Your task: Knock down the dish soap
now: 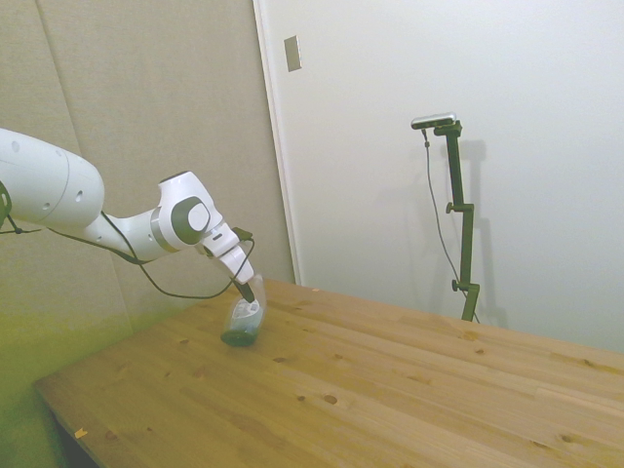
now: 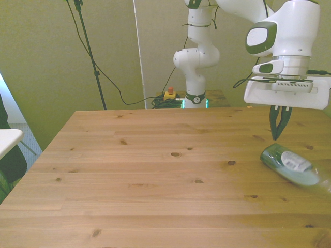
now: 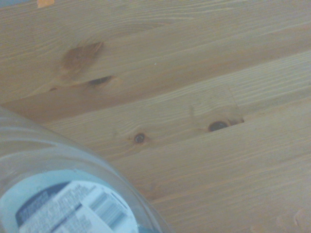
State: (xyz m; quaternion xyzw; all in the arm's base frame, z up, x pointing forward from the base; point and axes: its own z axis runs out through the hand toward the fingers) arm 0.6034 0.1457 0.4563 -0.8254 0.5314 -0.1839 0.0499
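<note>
The dish soap (image 2: 289, 164) lies on its side on the wooden table (image 2: 155, 175), near the front view's right edge. Its dark green end points toward the table's middle, and its clear body with a white label runs off toward the right edge. My gripper (image 2: 277, 135) hangs just behind the green end with its fingers drawn together and nothing between them. In the side view the gripper (image 1: 250, 292) sits right over the dish soap (image 1: 242, 325), close to the table's far edge. The wrist view shows the bottle's clear wall and label (image 3: 63, 206) over bare planks.
The bottle lies close to the table edge on the front view's right. A white surface (image 2: 8, 138) pokes in at the front view's left, off the table. A red and yellow button box (image 2: 169, 93) sits behind the table by the robot base.
</note>
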